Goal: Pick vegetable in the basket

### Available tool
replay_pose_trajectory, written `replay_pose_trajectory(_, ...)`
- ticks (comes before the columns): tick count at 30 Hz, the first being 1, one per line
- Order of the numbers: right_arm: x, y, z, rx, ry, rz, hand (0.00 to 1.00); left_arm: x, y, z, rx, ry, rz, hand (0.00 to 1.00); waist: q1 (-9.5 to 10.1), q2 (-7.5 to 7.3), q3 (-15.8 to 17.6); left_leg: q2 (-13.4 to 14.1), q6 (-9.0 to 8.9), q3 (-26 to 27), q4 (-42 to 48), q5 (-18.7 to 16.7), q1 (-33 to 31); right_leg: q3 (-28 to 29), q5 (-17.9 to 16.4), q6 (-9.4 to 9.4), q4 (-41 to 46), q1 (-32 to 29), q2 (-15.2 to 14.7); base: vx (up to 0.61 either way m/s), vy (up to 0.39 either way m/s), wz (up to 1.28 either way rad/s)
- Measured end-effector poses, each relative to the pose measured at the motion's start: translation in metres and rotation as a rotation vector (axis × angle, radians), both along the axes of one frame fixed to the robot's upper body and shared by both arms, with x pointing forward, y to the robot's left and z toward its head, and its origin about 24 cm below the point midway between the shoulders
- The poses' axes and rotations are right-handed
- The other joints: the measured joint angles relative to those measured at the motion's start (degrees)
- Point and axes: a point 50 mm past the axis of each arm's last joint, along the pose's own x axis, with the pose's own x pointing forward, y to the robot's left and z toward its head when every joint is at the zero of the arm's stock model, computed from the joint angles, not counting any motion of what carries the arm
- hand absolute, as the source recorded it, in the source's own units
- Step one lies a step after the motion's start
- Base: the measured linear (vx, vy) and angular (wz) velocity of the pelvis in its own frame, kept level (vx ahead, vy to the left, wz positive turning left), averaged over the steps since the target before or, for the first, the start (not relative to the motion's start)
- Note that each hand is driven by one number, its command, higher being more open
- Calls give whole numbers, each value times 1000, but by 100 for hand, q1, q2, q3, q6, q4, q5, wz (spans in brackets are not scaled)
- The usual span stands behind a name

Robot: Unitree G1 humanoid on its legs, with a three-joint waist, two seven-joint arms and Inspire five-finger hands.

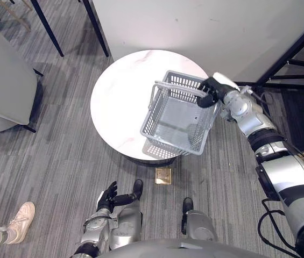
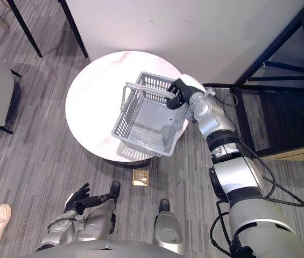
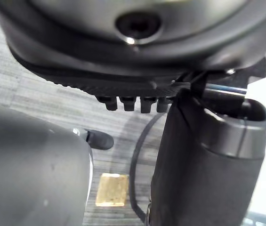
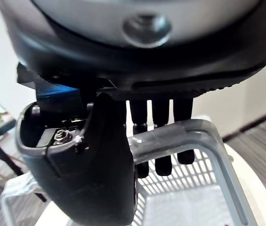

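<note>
A grey plastic basket (image 1: 176, 121) hangs tilted over the near right edge of the round white table (image 1: 122, 91); its inside is a bare grey bottom. My right hand (image 1: 210, 92) is at the basket's far right corner, shut on its handle (image 4: 189, 134), with the fingers (image 4: 163, 150) curled over the bar. The second handle (image 1: 174, 87) lies across the top rim. My left hand (image 1: 107, 198) hangs low beside my leg, far from the table, open and holding nothing.
A grey seat (image 1: 4, 80) stands at the left. A black shelf frame (image 1: 297, 56) is at the right, and a white wall (image 1: 205, 27) behind the table. A brass floor plate (image 1: 163, 175) lies below the basket. A person's shoes (image 1: 17, 217) stand at the lower left.
</note>
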Motion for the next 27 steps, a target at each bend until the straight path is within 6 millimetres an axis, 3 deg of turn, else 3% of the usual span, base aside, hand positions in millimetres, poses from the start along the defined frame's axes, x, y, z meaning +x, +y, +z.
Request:
replay_pose_trajectory(6,-12,32,51,-120,-218,178,0,-3,5,-1,6,19,27,100,-153,-99,-22,86,-45,172,-4,-47,133,184,13,6,-2,24,88,-4,-22,-15)
replay_pose_trajectory(11,-34,43,72,-170,-341,310,0,-7,9,-3,34,41,25,100,-303,-235,-66,206,-96,368,-21,-111,272,360,57,-20,-83,91,208,-8,-29,-24)
replay_pose_trajectory(16,-61,45,37,-107,-290,423,0,-16,19,-6,74,80,14,100,-434,-541,-367,335,-149,579,-19,-210,398,567,108,-60,-200,153,347,34,-22,-24)
replay_pose_trajectory(18,-72,35,18,-62,-240,417,0,-19,21,-7,78,91,14,100,-450,-646,-452,363,-159,689,-20,-250,500,663,121,-66,-223,201,374,30,-3,-25)
replay_pose_trajectory(24,-89,-7,-7,40,-179,273,0,-29,19,-11,62,120,22,100,-498,-628,-677,355,-136,933,-24,-331,691,914,189,-20,-310,287,374,-1,19,-22)
replay_pose_trajectory(27,-103,-31,-22,69,-148,184,0,-40,19,-14,55,148,29,100,-631,-612,-861,353,-143,1065,-26,-391,799,1052,199,-8,-387,338,378,-18,13,-20)
